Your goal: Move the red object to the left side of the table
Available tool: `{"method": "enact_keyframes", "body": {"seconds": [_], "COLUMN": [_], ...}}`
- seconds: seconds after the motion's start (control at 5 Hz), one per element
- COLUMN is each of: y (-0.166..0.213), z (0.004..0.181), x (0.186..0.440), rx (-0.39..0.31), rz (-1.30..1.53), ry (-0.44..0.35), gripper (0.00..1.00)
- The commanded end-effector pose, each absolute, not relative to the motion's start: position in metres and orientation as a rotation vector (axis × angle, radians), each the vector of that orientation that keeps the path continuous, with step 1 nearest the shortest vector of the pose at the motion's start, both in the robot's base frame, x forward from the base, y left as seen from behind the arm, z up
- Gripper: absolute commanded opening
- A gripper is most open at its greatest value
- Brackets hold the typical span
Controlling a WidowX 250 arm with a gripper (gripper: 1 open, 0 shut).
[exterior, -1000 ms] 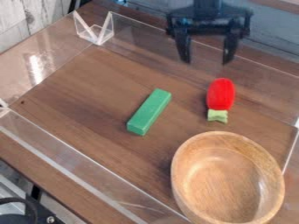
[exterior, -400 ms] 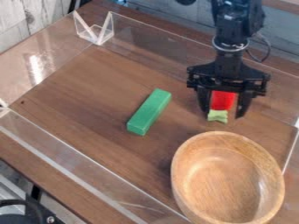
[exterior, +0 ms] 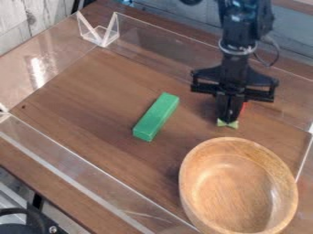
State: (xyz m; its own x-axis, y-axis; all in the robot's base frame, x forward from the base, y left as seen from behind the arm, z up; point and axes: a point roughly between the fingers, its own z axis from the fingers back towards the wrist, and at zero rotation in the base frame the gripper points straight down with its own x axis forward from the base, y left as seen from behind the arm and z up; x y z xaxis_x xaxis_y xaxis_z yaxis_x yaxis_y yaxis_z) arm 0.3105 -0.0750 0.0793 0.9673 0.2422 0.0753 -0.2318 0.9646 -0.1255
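The red object (exterior: 228, 119) lies on the dark wood table (exterior: 104, 87) at the right, just behind the bowl. Only a strip of red and its green leafy end show beside and below the fingers. My gripper (exterior: 232, 111) points straight down over it, with its black fingers closed together. The toy looks to be resting on the tabletop.
A green rectangular block (exterior: 156, 117) lies left of the gripper near the table's middle. A round wooden bowl (exterior: 239, 190) fills the front right corner. Low clear acrylic walls ring the table, and a small clear stand (exterior: 98, 29) sits at the back left.
The gripper came down from the back of the table onto the red object and its fingers went from wide apart to closed together.
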Motion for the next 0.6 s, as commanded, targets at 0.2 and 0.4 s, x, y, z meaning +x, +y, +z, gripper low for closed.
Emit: {"method": "enact_keyframes", "body": {"seconds": [0.2, 0.4], "y": [-0.06, -0.051], "z": [0.156, 0.191], "x": [0.299, 0.293], "rx": [-0.164, -0.141], "rz": [0.17, 0.192], "ry": [-0.185, -0.205], "gripper": [0.0, 0.0]}}
